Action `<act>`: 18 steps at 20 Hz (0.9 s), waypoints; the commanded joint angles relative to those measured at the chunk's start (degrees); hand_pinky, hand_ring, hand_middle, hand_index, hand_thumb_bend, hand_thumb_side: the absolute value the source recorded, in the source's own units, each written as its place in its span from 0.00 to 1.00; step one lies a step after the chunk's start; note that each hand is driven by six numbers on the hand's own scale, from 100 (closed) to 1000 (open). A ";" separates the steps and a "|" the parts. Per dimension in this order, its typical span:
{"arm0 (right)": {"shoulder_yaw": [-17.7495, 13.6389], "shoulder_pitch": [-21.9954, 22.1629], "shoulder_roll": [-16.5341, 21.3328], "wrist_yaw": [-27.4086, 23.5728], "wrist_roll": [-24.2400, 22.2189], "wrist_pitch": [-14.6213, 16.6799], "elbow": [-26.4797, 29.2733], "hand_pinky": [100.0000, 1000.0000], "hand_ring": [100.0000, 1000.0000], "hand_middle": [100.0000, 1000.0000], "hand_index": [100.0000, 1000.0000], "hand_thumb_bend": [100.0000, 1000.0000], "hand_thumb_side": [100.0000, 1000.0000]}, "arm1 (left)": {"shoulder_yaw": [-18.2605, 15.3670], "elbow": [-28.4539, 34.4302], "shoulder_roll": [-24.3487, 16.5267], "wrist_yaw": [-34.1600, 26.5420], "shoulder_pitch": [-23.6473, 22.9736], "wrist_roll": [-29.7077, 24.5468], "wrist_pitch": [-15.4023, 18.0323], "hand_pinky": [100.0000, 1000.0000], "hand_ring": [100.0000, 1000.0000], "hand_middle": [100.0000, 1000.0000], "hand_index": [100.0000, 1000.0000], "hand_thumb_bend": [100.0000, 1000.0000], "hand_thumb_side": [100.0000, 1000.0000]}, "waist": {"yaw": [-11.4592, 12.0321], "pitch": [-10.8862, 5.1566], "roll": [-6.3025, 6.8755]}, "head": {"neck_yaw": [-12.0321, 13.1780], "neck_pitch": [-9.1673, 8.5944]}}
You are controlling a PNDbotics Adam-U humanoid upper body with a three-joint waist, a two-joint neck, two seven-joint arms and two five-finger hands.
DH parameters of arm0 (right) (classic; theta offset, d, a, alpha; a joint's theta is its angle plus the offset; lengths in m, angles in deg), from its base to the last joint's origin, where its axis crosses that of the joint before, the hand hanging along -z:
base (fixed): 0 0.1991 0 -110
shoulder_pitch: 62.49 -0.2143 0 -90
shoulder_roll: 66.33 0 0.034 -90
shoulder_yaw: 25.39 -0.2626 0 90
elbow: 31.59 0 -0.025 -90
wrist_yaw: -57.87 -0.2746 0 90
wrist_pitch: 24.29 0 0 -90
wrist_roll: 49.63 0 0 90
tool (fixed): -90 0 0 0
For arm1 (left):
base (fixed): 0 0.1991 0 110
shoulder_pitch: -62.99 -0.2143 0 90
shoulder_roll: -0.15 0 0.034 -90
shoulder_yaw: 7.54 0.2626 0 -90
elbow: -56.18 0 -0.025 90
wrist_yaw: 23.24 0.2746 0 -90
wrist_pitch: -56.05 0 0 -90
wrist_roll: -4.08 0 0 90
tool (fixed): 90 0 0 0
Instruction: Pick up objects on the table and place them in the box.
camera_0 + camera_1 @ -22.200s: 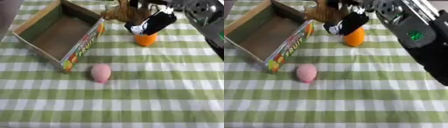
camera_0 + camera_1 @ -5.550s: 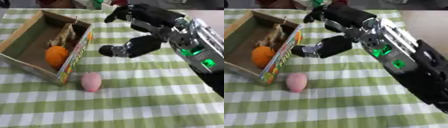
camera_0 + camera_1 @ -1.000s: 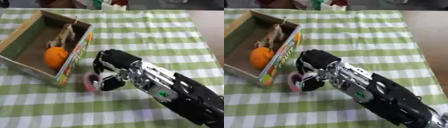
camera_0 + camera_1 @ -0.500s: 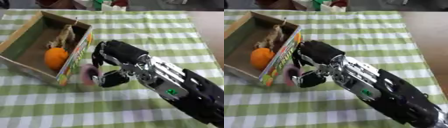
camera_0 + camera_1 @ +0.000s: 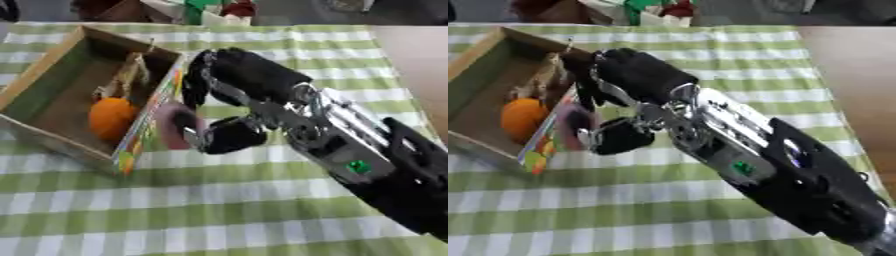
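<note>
Black fingers [image 5: 203, 75] and thumb of the right hand [image 5: 229, 112] curl round the pink egg [image 5: 172, 125], now lifted off the checked cloth [image 5: 262, 200] to the box [image 5: 52, 75] wall. Half a second ago it sat lower. Inside the box lie an orange [image 5: 111, 116] and a tan object.

Fruit [image 5: 111, 116] in box [image 5: 52, 75], left
</note>
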 commanded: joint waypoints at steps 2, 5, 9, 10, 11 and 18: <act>-2.28 -4.35 1.67 -1.54 0.02 -1.37 1.24 0.59 0.56 0.39 0.48 0.00 0.30 | -0.55 0.78 -1.80 0.11 0.63 -0.13 -0.06 0.74 0.73 0.72 0.85 0.00 0.98 | 0.06 -1.39 0.29 | -0.28 -0.48; -3.41 -7.61 1.72 -2.27 -1.50 -3.14 0.64 0.59 0.56 0.39 0.48 0.00 0.30 | -0.51 0.78 -1.86 0.11 0.72 -0.18 -0.05 0.74 0.73 0.72 0.85 0.00 0.98 | 0.19 -1.33 0.21 | -0.46 -0.55; -3.73 -12.37 0.46 -3.00 -2.73 -6.11 -3.67 0.60 0.57 0.39 0.49 0.00 0.30 | -0.41 0.78 -1.90 0.06 1.06 -0.25 0.01 0.74 0.73 0.73 0.85 0.00 0.98 | 0.46 -1.06 0.00 | -0.74 -0.67; -3.66 -13.34 -0.03 -3.06 -2.63 -6.52 -4.92 0.60 0.57 0.39 0.49 0.00 0.30 | -0.37 0.78 -1.90 0.04 1.16 -0.29 0.03 0.74 0.73 0.73 0.85 0.00 0.98 | 0.53 -0.97 -0.05 | -0.80 -0.72; -3.79 -14.18 -0.53 -3.06 -2.40 -6.84 -6.18 0.60 0.57 0.39 0.49 0.00 0.30 | -0.34 0.78 -1.91 0.04 1.27 -0.31 0.06 0.74 0.73 0.73 0.85 0.00 0.98 | 0.62 -0.82 -0.11 | -0.85 -0.84; -4.89 -18.80 -5.00 -1.98 1.53 -8.40 -14.98 0.61 0.58 0.39 0.49 0.00 0.29 | -0.13 0.78 -1.94 -0.07 2.54 -0.41 0.34 0.74 0.73 0.73 0.85 0.00 0.98 | 1.90 0.56 -0.78 | -1.59 -2.03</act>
